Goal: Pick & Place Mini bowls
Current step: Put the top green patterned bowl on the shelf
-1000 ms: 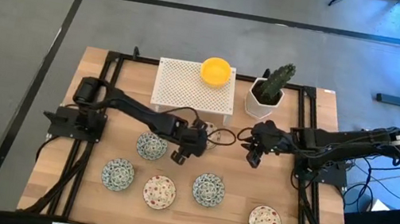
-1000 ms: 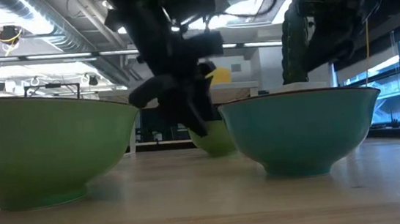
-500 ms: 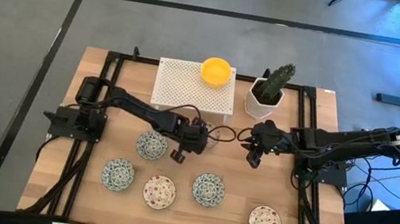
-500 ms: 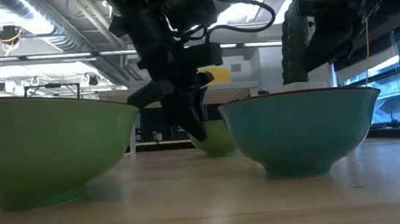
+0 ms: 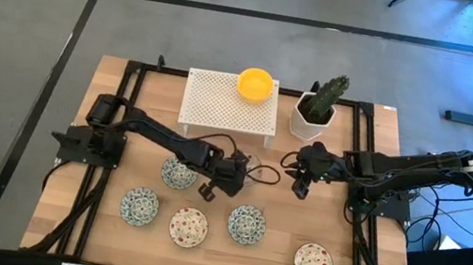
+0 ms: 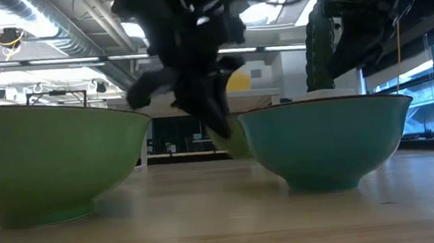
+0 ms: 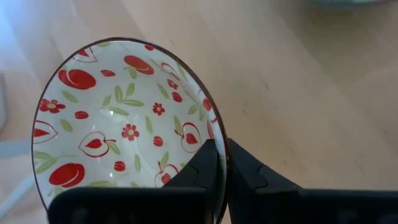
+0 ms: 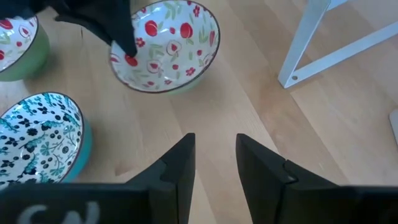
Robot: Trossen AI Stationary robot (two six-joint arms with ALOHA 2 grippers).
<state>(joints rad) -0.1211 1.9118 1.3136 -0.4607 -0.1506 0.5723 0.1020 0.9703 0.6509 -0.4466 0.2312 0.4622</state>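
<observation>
Near the middle of the wooden table (image 5: 377, 145), a red-speckled bowl (image 7: 124, 130) hangs from the left gripper (image 7: 221, 168), glossy white inside with red fruit, flowers and green leaves, thin dark rim, pale green outside; the right wrist view shows it tilted and lifted off the boards (image 8: 166, 46). That gripper's dark fingers (image 7: 245, 171) are pinched together on the rim, one inside the bowl and one outside. From the left edge, the left arm (image 5: 156, 131) reaches long and low across the table, its wrist just past a green-blue patterned bowl (image 5: 178, 174). In a row nearer the front edge sit another patterned bowl (image 5: 139, 206), a red-speckled one (image 5: 188, 228), a third patterned one (image 5: 247, 225) and a further red-speckled one (image 5: 313, 264). On the white perforated rack (image 5: 222, 102) at the back rests a plain yellow bowl (image 5: 256, 83), beside a cactus pot (image 5: 315, 116). Facing the lifted bowl, the right gripper (image 8: 214, 158) hovers with its fingers slightly apart, holding nothing, its arm (image 5: 402, 168) stretched in from the right.
</observation>
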